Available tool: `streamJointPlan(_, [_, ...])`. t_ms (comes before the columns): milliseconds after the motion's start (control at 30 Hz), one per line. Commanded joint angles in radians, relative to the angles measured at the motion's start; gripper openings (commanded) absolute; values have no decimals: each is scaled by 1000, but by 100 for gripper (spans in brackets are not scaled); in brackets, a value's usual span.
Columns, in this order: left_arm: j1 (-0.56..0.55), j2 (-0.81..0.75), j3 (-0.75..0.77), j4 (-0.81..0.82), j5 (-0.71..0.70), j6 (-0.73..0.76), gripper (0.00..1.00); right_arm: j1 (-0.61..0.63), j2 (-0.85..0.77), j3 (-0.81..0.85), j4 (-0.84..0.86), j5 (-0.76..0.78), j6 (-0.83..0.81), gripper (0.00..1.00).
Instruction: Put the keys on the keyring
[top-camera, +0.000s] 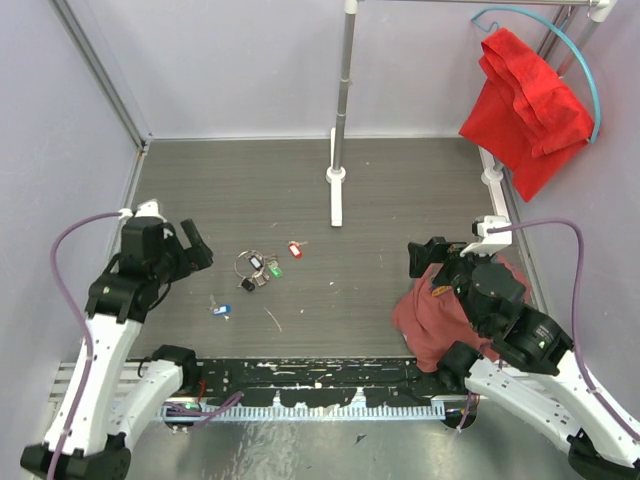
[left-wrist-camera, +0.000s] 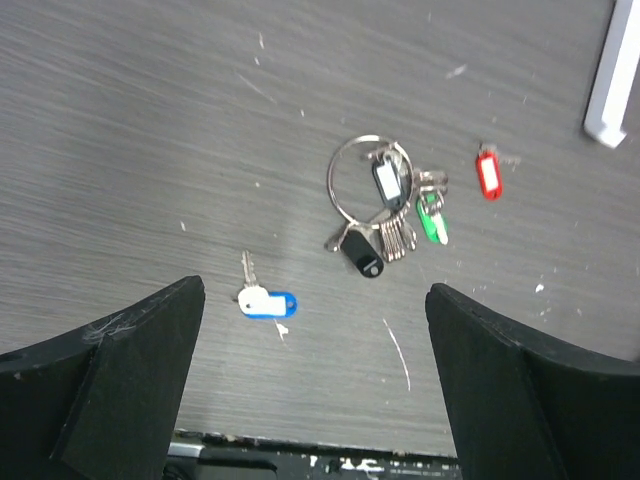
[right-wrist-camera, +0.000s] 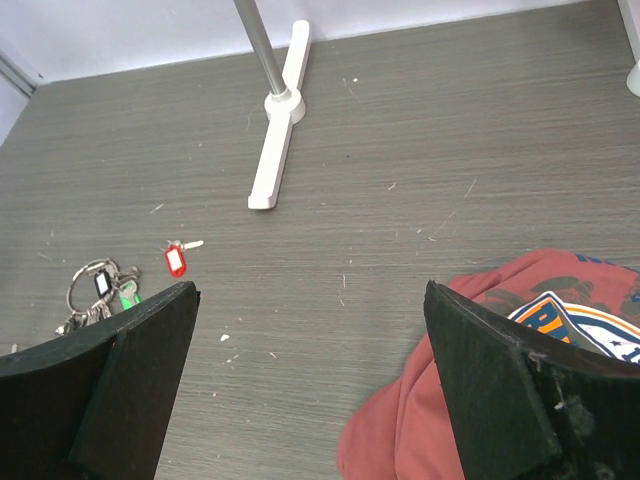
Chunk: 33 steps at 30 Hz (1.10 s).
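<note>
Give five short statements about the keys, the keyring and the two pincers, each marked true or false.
1. The blue-tagged key lies apart from the keyring. True.
2. The red-tagged key is threaded on the keyring. False: it lies alone, off the ring.
3. The left pincer and the right pincer both stand open and empty. True.
4. The keyring lies nearer the right pincer. False: it lies nearer the left one.
5. The green-tagged key lies in the bunch at the keyring. True.

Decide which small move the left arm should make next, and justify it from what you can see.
Probably lower the left end effector toward the blue-tagged key. That key lies loose, apart from the keyring, and sits between the open jaws in the left wrist view. The jaws hold nothing.
</note>
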Motion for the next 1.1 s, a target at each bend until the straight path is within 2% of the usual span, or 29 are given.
streamJointPlan(0, [2,110,-19,30,146,-5,99,3,40,19,13,-15,11,100])
streamJointPlan(267, [-28,251,-87,154,190,-77,88,2,70,0,21,-63,41,100])
streamJointPlan(400, [-77,316,-122,232,197,-79,76,2,76,0,18,-71,44,100])
streamJointPlan(600, [-289,395,-124,259,63,-83,68,3,72,-3,12,-74,49,100])
streamJointPlan(733, [-335,456,-138,303,62,-113,56,2,71,-8,10,-83,61,100])
streamJointPlan(867, [-394,517,-115,342,17,-138,51,3,70,-13,2,-90,77,100])
streamJointPlan(1067, [-497,705,21,246,-146,-216,43,2,66,-6,-7,-90,83,100])
